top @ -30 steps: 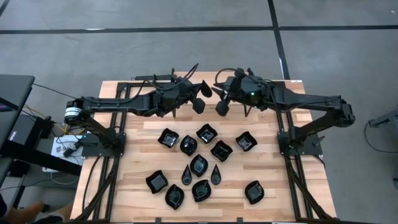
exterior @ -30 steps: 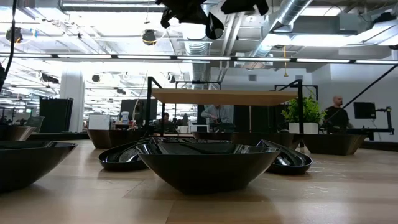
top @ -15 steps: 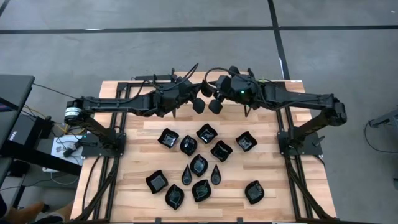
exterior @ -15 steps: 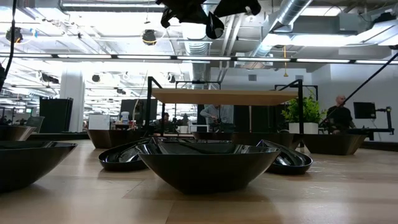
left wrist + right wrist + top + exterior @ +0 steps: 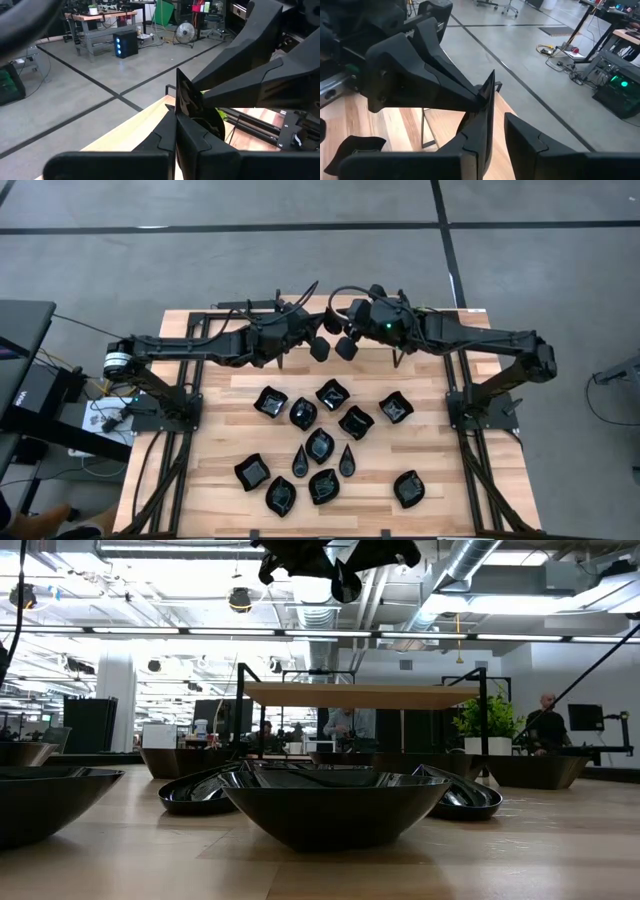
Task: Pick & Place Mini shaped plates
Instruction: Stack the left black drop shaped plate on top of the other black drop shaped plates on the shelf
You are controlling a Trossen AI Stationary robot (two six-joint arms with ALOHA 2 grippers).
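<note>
Left gripper (image 5: 322,340) clamps one glossy mini shaped plate (image 5: 192,107) on edge above the table's (image 5: 440,480) back, right gripper (image 5: 499,122) narrowly parted at its rim; judged light, rigid, slippery, chip-prone, best pinched across the rim; remaining mini shaped plates (image 5: 320,445) lie mid-table.

The high view looked straight down on the whole counter (image 5: 400,480); the low view sat at counter level, facing the room. Wrist views faced each other closely.

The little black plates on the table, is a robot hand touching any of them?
No, both grippers hang at the table's far edge, apart from the plates lying nearer.
</note>
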